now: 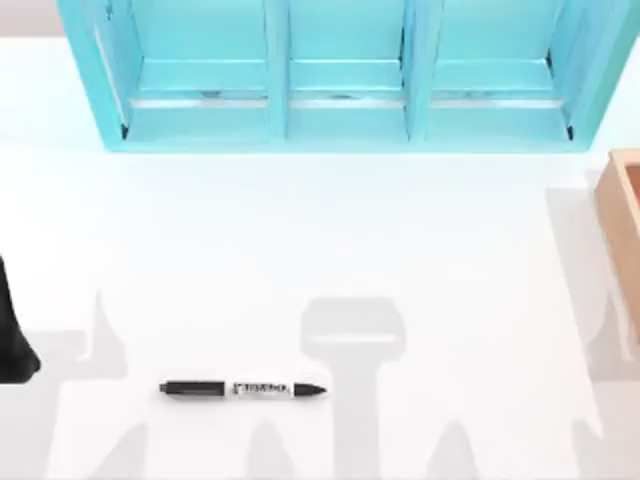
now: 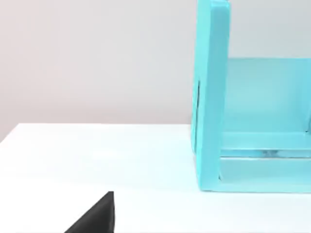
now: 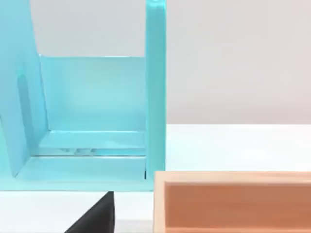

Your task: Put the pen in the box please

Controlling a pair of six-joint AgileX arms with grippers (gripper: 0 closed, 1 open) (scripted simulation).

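The pen [image 1: 243, 389] lies flat on the white table near the front, left of centre, its pointed black tip towards the right and its white label band in the middle. The box [image 1: 625, 215], tan-orange wood, stands at the table's right edge, cut off by the picture's border; its near wall [image 3: 233, 201] is close in the right wrist view. My left arm [image 1: 12, 335] is a dark shape at the far left edge, well left of the pen. A black corner of my left gripper [image 2: 95, 218] and one of my right gripper [image 3: 95, 216] reach into the wrist views.
A large teal three-compartment shelf unit [image 1: 340, 110] stands open-fronted along the back of the table. Its side wall [image 2: 211, 97] is close in the left wrist view, and its right end [image 3: 155, 87] stands just behind the box. Grey shadows of the arms fall on the front of the table.
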